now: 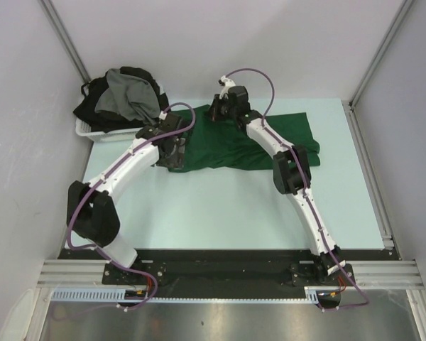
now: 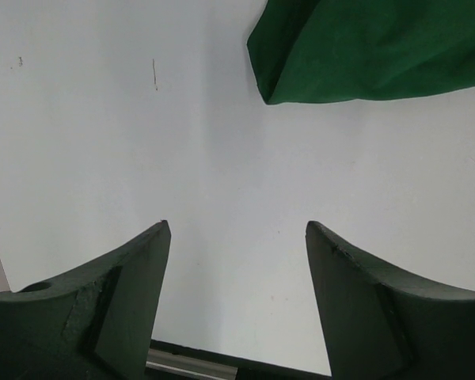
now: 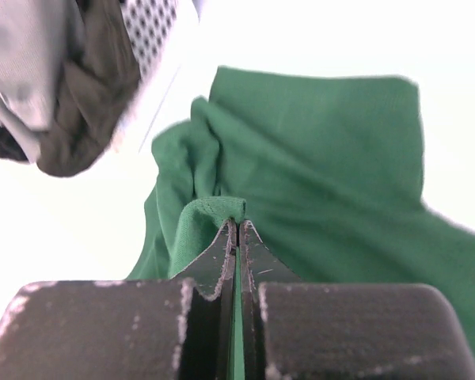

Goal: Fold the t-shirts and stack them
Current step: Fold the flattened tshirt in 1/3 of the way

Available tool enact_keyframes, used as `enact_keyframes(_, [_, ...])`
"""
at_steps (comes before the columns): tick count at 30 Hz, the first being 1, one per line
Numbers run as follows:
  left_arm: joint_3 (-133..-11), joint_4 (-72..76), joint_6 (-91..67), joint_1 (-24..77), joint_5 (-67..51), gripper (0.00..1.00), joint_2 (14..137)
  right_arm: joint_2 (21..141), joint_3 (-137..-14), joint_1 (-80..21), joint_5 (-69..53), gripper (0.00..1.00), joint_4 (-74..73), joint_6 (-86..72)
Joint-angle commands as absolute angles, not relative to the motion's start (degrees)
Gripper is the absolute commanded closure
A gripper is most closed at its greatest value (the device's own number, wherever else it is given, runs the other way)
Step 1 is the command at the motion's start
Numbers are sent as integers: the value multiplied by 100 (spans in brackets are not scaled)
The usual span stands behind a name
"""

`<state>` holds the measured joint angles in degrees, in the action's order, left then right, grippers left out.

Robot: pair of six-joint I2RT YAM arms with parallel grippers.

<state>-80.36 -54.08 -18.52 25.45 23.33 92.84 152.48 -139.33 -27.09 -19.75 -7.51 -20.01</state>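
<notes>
A dark green t-shirt (image 1: pixel 234 145) lies spread across the far middle of the table. My right gripper (image 1: pixel 221 108) is at the shirt's far edge, shut on a pinched fold of the green cloth (image 3: pixel 214 210), with its tips (image 3: pixel 239 223) pressed together. My left gripper (image 1: pixel 173 152) hovers at the shirt's left edge with its jaws open and nothing between them (image 2: pixel 237 229). Only bare table shows there, and a corner of the green shirt (image 2: pixel 364 47) lies beyond it. A grey t-shirt (image 1: pixel 128 96) and black t-shirts (image 1: pixel 92 106) are heaped in the basket.
The white plastic basket (image 1: pixel 85 131) stands at the table's far left corner, and its mesh wall (image 3: pixel 150 24) shows in the right wrist view. White walls enclose the table on the left, right and far sides. A black rail (image 1: pixel 227 264) runs along the near edge.
</notes>
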Motion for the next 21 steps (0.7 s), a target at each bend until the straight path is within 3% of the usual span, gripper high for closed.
enact_keyframes(1, [-7945, -5265, -1916, 2628, 2259, 25, 8991, 15442, -14264, -2725, -1601, 100, 359, -2021])
enact_keyframes(14, [-8006, -5273, -1881, 2698, 2136, 25, 8982, 15970, -14265, -2751, -1248, 100, 914, -2707])
enact_keyframes(15, [-8033, -5291, -1881, 2707, 2136, 25, 9000, 15987, -14239, -2768, -1292, 95, 923, -2733])
enact_keyframes(17, [-8112, -5309, -1855, 2716, 2118, 25, 9026, 15996, -14203, -2830, -1178, 68, 879, -2804])
enact_keyframes(18, [-8130, -5309, -1846, 2716, 2118, 25, 9035, 15987, -14203, -2847, -1178, 45, 896, -2804])
enact_keyframes(21, [-8174, -5300, -1837, 2716, 2092, 25, 9053, 15961, -14194, -2865, -1117, 25, 888, -2760])
